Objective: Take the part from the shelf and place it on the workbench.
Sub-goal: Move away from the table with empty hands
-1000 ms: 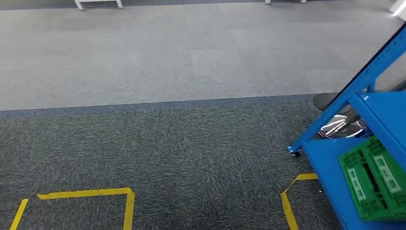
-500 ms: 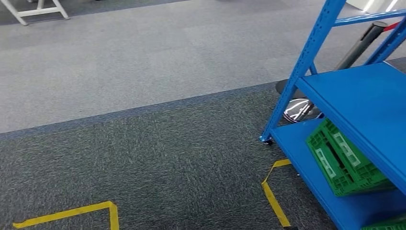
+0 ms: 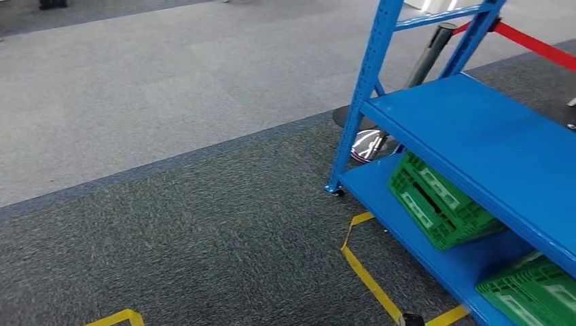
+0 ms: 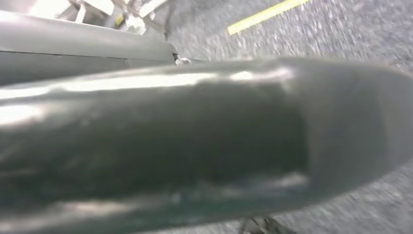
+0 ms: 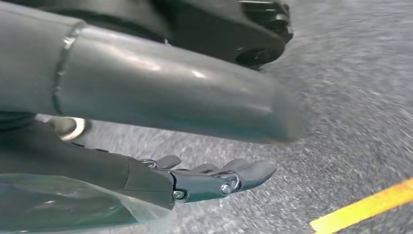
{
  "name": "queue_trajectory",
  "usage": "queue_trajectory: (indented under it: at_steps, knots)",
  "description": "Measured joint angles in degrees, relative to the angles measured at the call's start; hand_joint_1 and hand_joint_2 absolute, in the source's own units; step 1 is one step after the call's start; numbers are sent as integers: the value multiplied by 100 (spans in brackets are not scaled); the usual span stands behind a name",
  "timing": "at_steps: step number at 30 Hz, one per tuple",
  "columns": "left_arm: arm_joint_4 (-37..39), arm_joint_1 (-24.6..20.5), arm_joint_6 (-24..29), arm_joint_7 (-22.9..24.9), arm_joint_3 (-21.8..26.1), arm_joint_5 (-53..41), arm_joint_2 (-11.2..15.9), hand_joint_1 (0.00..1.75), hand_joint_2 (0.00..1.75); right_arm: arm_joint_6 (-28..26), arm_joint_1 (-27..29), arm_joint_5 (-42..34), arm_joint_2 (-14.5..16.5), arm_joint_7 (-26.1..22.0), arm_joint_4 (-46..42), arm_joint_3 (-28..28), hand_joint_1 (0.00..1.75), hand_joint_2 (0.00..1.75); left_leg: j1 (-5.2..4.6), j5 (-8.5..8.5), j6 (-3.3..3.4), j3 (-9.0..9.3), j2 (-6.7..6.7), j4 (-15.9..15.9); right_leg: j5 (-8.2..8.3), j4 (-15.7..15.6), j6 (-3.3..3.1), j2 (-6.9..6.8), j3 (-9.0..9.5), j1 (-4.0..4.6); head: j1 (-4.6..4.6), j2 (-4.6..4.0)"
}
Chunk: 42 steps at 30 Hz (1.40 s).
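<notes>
A blue metal shelf rack stands at the right of the head view, and the part of its middle board that I can see is bare. On its bottom board lie a green plastic crate and a second green crate. My right hand hangs over the grey carpet in the right wrist view, fingers stretched out and apart with nothing in them. In the left wrist view my left hand is a blurred grey mass close to the lens, and its fingers are hidden.
Yellow floor tape runs along the rack's front edge, and another piece lies at the bottom left. Behind the rack stands a grey stanchion with a red belt. Dark carpet meets lighter carpet across the middle.
The camera has turned to the right. The blue rack now reaches further into the picture, more of its middle board and a second green crate have come into sight, and the yellow square has slid off left.
</notes>
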Motion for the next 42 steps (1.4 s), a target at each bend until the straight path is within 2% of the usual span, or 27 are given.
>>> queue_trajectory:
  at_steps: [1,2,3,5,7,9,10,12,14,15,16,17,19,21,23,24,25,27,29,31,32,33,35,37,38,40,42]
  knots:
    - [-1,-6,-49,-128,124,151,-2,0,0,5,-19,23,25,-7,0,-46,0,0,-2,-9,-4,3,99,2,-33,180,25,-35,-80,-18,-1,0]
    - [-3,-16,-81,-227,249,274,-3,0,0,4,-28,50,47,-13,0,-68,0,0,1,-18,-13,8,186,4,39,146,44,-62,-48,-35,0,0]
    - [-7,-29,-102,-289,368,356,-4,0,0,-1,-31,71,67,-16,0,-82,0,0,5,-32,-28,19,263,8,202,-115,59,-110,107,-51,1,0]
    - [-21,-45,-119,-326,546,425,-1,0,0,-8,-51,112,97,-30,-1,-106,0,0,-7,-77,-86,50,396,35,505,-912,66,-354,572,-50,7,0]
    - [-31,-54,-99,-323,679,469,15,0,0,-1,-90,184,128,-67,-2,-120,0,0,-38,-121,-146,69,509,71,587,-1339,-5,-508,824,-23,3,0]
    - [-34,-72,-27,-281,787,472,44,0,0,7,-98,245,150,-121,-2,-120,0,0,-41,-141,-188,88,614,82,575,-1351,-101,-413,819,-5,-2,0]
    - [-37,-83,24,-231,822,445,61,0,0,6,-84,247,160,-137,-2,-124,0,0,-27,-173,-219,96,580,103,582,-1359,-134,-356,818,-7,-2,0]
    - [-41,-87,98,-76,872,357,96,0,0,-30,-63,204,172,-116,-2,-155,0,0,11,-384,-275,-5,314,387,601,-1379,-203,-234,827,-20,-12,0]
    - [-42,-50,124,87,905,287,128,0,0,-80,-57,178,178,-43,-2,-200,0,0,30,-748,-294,-315,32,1086,611,-1386,-251,-93,829,-20,-22,0]
    - [-42,-22,143,114,918,267,139,0,0,-101,-49,173,178,-4,-2,-216,0,0,31,-888,-292,-493,-9,1460,611,-1384,-263,-7,830,-13,-21,0]
    - [-42,4,170,80,928,262,139,0,0,-123,-33,155,178,29,-1,-233,0,0,30,-931,-285,-620,-26,1703,611,-1383,-268,85,835,-7,-21,0]
    - [-42,20,194,0,940,274,125,0,0,-162,-12,120,178,62,-1,-260,0,0,30,-857,-273,-666,-39,1747,611,-1380,-269,179,843,-3,-21,0]
    - [-42,27,234,-190,978,318,54,0,0,-306,27,27,180,148,0,-346,0,0,36,-432,-238,-488,-142,1239,610,-1373,-267,354,864,-2,-21,0]
    - [-42,30,311,-319,1015,222,-61,0,0,-528,42,-77,184,244,0,-456,0,0,58,-111,-210,-212,-436,536,609,-1350,-242,513,852,1,-17,0]
    - [-42,58,475,-457,959,-135,-185,0,0,-691,57,-211,183,256,-3,-591,0,0,64,-79,-197,-103,-594,237,628,-1334,-176,663,791,-12,-14,0]
    - [-42,75,566,-533,892,-349,-247,0,0,-727,82,-268,182,229,-5,-666,0,0,60,-90,-184,-92,-544,198,642,-1335,-134,737,752,-24,-13,0]
    - [-42,89,638,-592,814,-528,-297,0,0,-738,113,-295,180,201,-6,-732,0,0,58,-76,-155,-92,-476,191,643,-1330,-99,736,721,-35,-13,0]
    - [-42,105,718,-658,641,-866,-373,0,0,-766,169,-263,177,189,-6,-820,0,0,64,-47,-81,-83,-328,152,490,-1128,-49,449,596,-16,19,0]
    - [-42,145,739,-687,404,-1289,-400,0,0,-798,172,-194,176,214,-7,-859,0,0,55,-42,-36,-86,-146,137,108,-481,-12,72,297,3,52,0]
    - [-41,189,742,-701,134,-1601,-402,0,0,-810,170,-170,176,230,-8,-889,0,0,42,-49,-25,-91,60,138,-176,201,21,-27,-2,-11,56,0]
    - [-40,196,741,-705,24,-1662,-405,0,0,-811,180,-169,175,234,-9,-903,0,0,40,-52,-24,-91,152,139,-167,291,32,-44,-22,-18,57,0]
    - [-40,195,741,-705,-66,-1686,-411,0,0,-812,195,-168,174,238,-10,-914,0,0,40,-56,-26,-88,232,139,-52,135,36,-72,87,-23,58,0]
    - [-39,195,740,-706,-198,-1704,-425,0,0,-812,211,-165,169,239,-16,-930,0,0,33,-72,-50,-69,371,140,273,-674,27,-269,556,-15,61,0]
    - [-39,200,740,-707,-289,-1710,-432,0,0,-811,194,-163,166,239,-23,-936,0,0,6,-96,-103,-51,488,155,435,-1278,-36,-446,909,12,52,0]
    - [-39,197,740,-707,-324,-1710,-432,0,0,-811,189,-162,165,239,-26,-939,0,0,-6,-101,-133,-43,538,161,435,-1364,-73,-471,954,28,49,0]
    - [-40,184,740,-707,-379,-1712,-435,0,0,-812,208,-161,160,239,-31,-952,0,0,-3,-115,-196,-22,610,165,458,-1370,-153,-351,936,30,47,0]
    - [-40,180,740,-709,-414,-1715,-438,0,0,-815,223,-160,151,240,-36,-964,0,0,21,-265,-263,-55,421,330,489,-1401,-229,-242,948,9,32,0]
